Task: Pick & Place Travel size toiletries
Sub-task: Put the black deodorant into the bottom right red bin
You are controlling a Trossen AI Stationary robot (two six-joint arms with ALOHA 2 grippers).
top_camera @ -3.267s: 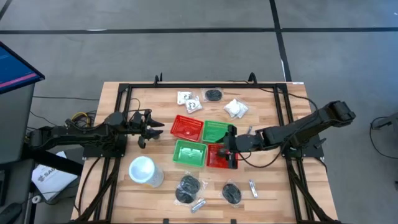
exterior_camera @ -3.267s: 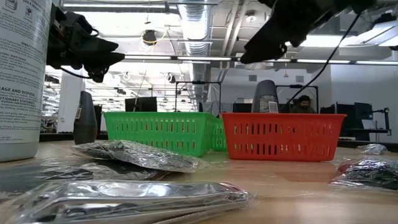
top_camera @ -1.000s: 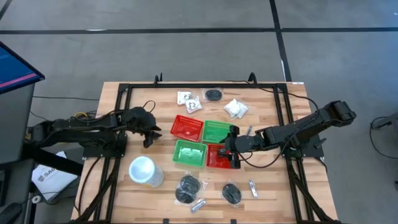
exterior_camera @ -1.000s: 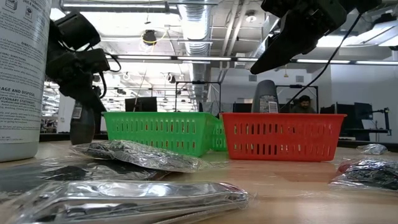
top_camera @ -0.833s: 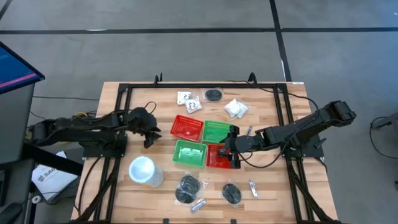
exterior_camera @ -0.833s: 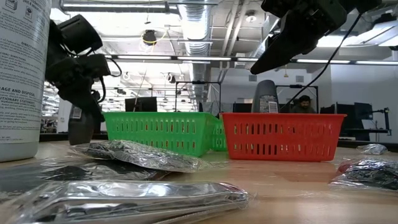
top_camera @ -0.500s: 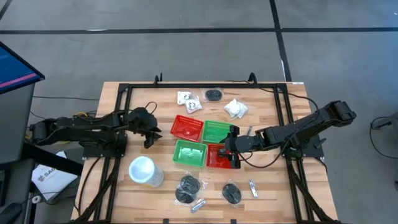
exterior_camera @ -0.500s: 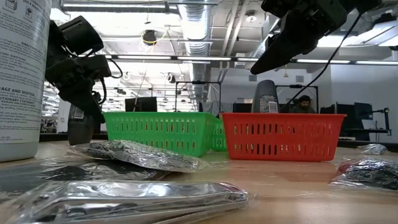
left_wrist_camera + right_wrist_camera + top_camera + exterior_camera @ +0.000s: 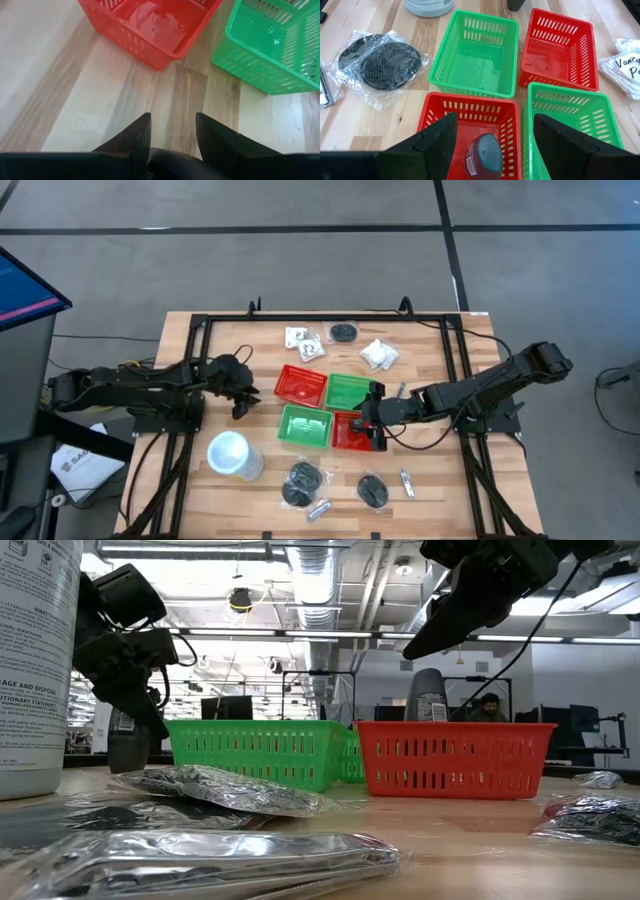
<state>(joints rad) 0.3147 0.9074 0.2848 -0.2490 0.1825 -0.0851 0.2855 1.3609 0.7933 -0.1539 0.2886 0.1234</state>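
Where there is print to read, it sits on the big white cup [image 9: 35, 660] at the left of the low view, small black lines with "DIRECTIONS" and "AND DISPOSAL" legible, and on a white crinkly packet [image 9: 626, 67] at the edge of the right wrist view, lettered "Vanity". Four baskets stand in a block at mid-table: a red basket [image 9: 300, 385] and a green basket [image 9: 351, 391] at the back, another green one [image 9: 305, 426] and another red one [image 9: 352, 430] in front. That front red basket holds a small dark round-topped bottle [image 9: 483, 156], with the right gripper [image 9: 492, 132] poised directly above it, fingers spread wide and clamped on nothing. Over on the other side, the left gripper [image 9: 240, 405] is down by the table beside the back red basket, fingers parted around a dark rounded piece [image 9: 175, 165]; whether they touch it I cannot tell. Nothing lies in that back red basket. More toiletries are scattered around: white packets [image 9: 378, 354] and a black bundle [image 9: 343, 332] at the far edge, black round bundles in clear wrap [image 9: 302, 483] and silvery tubes [image 9: 407, 481] along the near edge.
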